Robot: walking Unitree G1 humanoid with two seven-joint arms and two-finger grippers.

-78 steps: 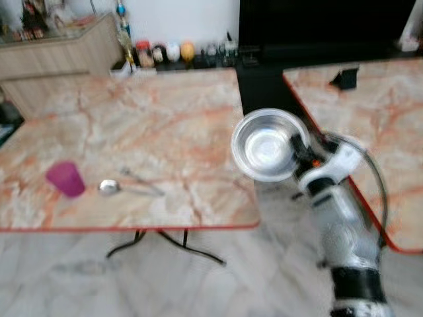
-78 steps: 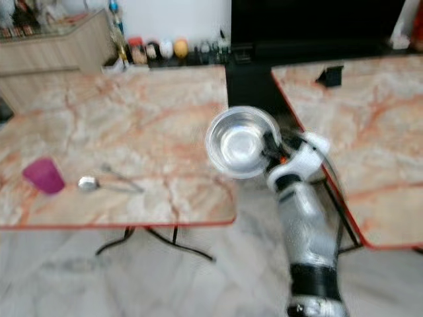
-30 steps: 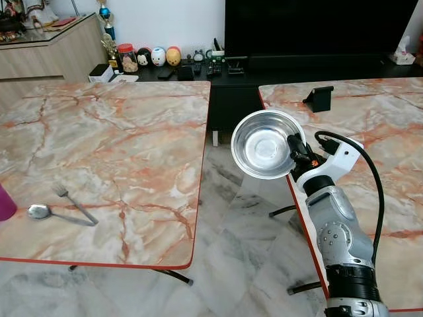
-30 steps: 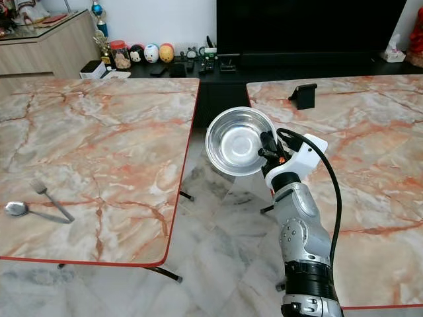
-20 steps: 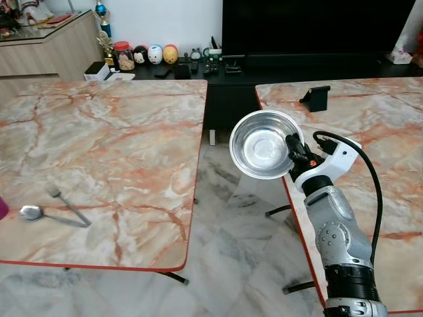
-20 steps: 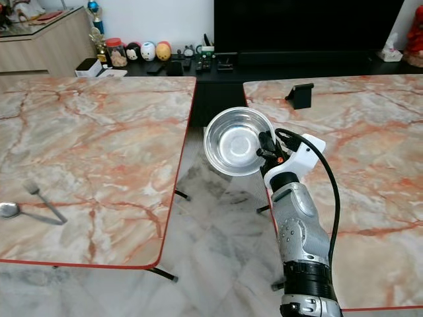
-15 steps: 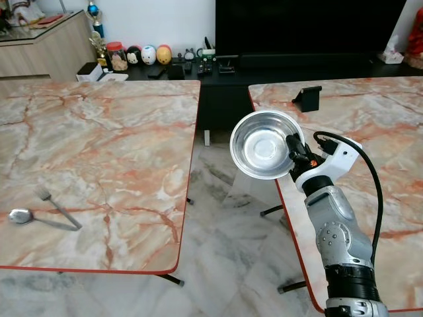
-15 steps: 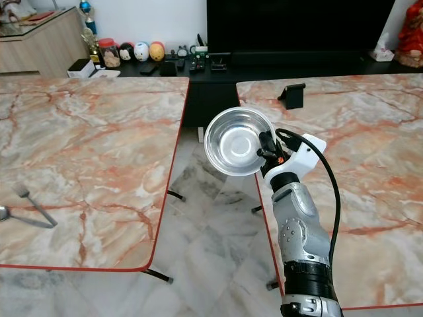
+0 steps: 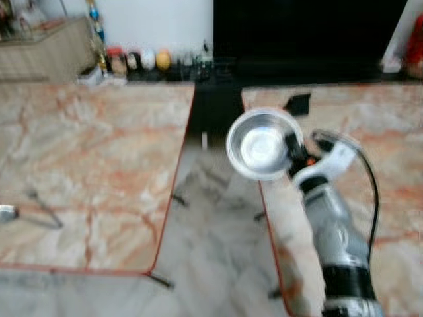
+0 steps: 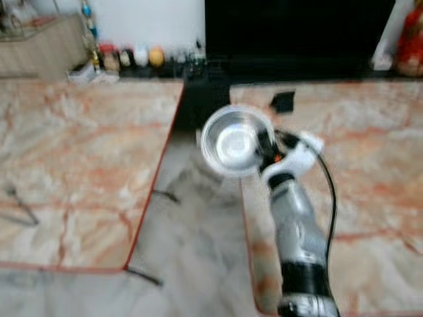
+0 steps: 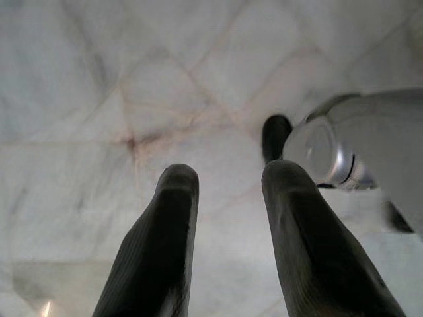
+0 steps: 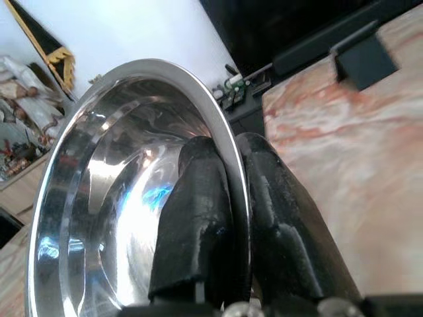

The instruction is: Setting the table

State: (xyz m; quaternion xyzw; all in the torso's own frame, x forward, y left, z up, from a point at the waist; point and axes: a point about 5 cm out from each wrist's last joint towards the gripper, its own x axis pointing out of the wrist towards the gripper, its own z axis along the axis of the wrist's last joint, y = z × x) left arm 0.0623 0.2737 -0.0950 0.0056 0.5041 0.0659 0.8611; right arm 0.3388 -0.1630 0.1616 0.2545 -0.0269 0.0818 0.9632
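Grey marble floor tiles [image 9: 211,224] fill the gap between two tables with orange-veined marble tops and red edges. Nearest to the camera, the silver right arm rises over the near edge of the right table [image 9: 390,152]. Its right gripper [image 12: 231,198] is closed on the rim of a steel bowl [image 9: 259,144], one black finger inside the bowl and one outside. The bowl is held in the air, tilted so its opening faces the camera, above the gap and just beside the left edge of the right table. The left gripper [image 11: 225,198] hangs low over the floor tiles, its two fingers a little apart and holding nothing. On the left table [image 9: 99,145], close to its near edge, lie a fork [image 9: 41,205] and a spoon [image 9: 5,212], both blurred. Farther away, a small black stand [image 9: 297,103] sits on the right table. Behind the tables a low dark shelf carries small jars and figures [image 9: 135,59], next to a large black screen [image 9: 304,30] and a white wall.
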